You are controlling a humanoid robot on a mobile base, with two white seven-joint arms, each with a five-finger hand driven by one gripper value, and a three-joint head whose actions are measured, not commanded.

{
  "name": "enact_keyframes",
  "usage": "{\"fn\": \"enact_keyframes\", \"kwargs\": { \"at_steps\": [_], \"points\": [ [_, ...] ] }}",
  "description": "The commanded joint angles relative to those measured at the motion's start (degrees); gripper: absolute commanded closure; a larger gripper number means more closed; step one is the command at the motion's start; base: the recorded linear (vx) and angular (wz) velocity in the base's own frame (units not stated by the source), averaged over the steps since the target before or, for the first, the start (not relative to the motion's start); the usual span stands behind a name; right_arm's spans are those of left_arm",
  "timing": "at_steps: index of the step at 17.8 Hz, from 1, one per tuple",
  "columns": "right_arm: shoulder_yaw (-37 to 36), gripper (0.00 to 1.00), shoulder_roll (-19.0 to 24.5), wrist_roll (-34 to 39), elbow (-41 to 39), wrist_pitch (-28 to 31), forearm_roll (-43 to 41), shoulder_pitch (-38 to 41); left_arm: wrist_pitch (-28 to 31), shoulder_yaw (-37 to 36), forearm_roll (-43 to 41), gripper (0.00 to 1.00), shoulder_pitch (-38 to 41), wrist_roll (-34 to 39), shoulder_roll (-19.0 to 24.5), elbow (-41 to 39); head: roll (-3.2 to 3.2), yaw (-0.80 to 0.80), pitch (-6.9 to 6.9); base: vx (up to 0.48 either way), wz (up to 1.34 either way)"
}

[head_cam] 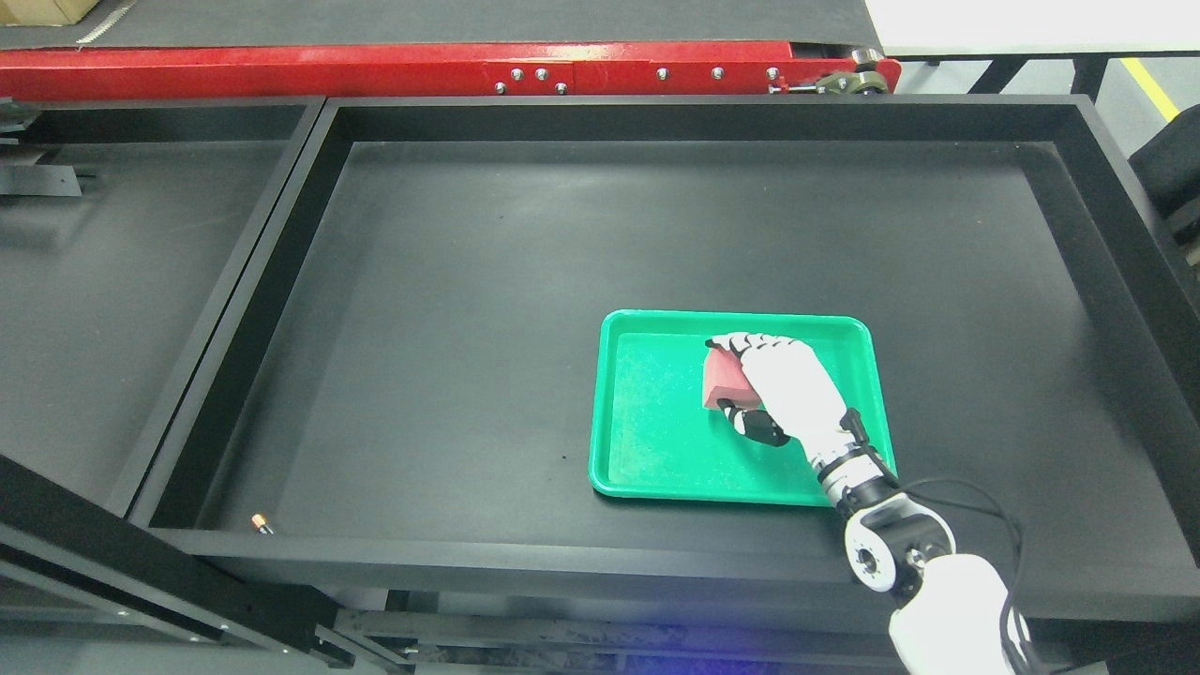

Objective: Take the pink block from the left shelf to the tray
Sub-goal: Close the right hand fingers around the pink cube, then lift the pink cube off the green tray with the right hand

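A green tray (647, 459) lies on the black shelf floor, right of the middle. My right hand (731, 380) comes in from the lower right and reaches over the tray. Its fingers (750, 345) and thumb (755, 424) are curled around a pink block (724, 382), which sits low over the tray's inner floor; whether it touches the floor I cannot tell. The hand covers the block's right side. My left arm does not show.
The tray sits inside a large black walled bin (600, 544). A second black bin (112, 281) adjoins it on the left. A red rail (450, 70) runs along the back. A small orange-tipped object (262, 523) lies at the bin's front left corner.
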Motion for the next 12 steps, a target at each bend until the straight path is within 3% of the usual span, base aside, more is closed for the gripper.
{"fn": "enact_keyframes", "kwargs": {
  "at_steps": [1,4,12],
  "points": [
    [-4.1,0.97,-0.5,-28.0,-9.0,-2.4,-0.3,3.4,0.0,0.0,0.0,0.0,-1.7,0.0,1.0,-1.0,0.0,0.0,0.0,0.007,-0.01],
    [-4.1,0.97,-0.6,-34.5,-10.1,-2.5,-0.4,4.8,0.0,0.0,0.0,0.0,-1.8,0.0,1.0,-1.0,0.0,0.0,0.0,-0.003,0.0],
    [-5.0,0.96,-0.2,-34.7,-12.6,-4.8,-6.3,7.3,0.0,0.0,0.0,0.0,-1.7,0.0,1.0,-1.0,0.0,0.0,0.0,-0.048,0.05]
  ]
}}
